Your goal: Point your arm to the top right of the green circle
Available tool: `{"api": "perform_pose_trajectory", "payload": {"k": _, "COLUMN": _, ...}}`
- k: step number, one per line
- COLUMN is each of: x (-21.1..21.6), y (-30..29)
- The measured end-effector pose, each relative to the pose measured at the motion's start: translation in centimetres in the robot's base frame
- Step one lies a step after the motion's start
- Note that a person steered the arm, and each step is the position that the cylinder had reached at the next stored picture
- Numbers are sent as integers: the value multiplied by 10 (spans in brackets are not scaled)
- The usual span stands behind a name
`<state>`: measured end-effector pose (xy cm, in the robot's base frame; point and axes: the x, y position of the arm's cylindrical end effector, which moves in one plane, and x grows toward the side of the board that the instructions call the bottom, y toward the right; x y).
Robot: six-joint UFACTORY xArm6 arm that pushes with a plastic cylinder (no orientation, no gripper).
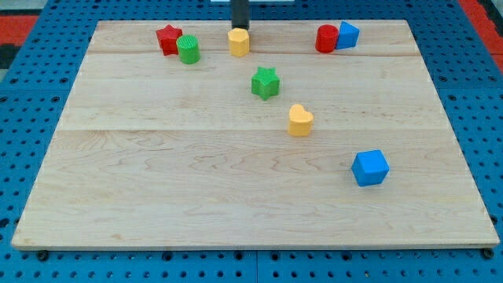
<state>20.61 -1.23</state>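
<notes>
Near the view's top edge of the pale wooden board point(157, 196), my tip point(239, 28) stood just behind the yellow hexagonal block point(239, 42), seemingly touching its far side, though contact could not be confirmed. As a bare dark rod it had nothing to open or close, and it held no block. The green cylindrical block point(188, 49), the task's green circle, sat to the view's left of my tip, near the board's top edge, touching or almost touching the red star-shaped block point(168, 38) on its upper left. A green star-shaped block point(266, 82) lay below the yellow hexagon, with a yellow heart-shaped block point(299, 120) further down and right. A red cylindrical block point(327, 38) and a blue angular block point(346, 35) sat touching at the top right. A blue cube point(370, 167) rested alone toward the lower right.
</notes>
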Motion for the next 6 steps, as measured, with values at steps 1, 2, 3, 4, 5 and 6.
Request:
{"api": "perform_pose_trajectory", "payload": {"k": 1, "x": 19, "y": -9}}
{"api": "perform_pose_trajectory", "payload": {"k": 2, "x": 19, "y": -51}}
{"api": "perform_pose_trajectory", "payload": {"k": 3, "x": 21, "y": -57}}
{"api": "perform_pose_trajectory", "payload": {"k": 4, "x": 21, "y": -77}}
{"api": "perform_pose_trajectory", "payload": {"k": 5, "x": 15, "y": -101}}
{"api": "perform_pose_trajectory", "payload": {"k": 6, "x": 8, "y": -104}}
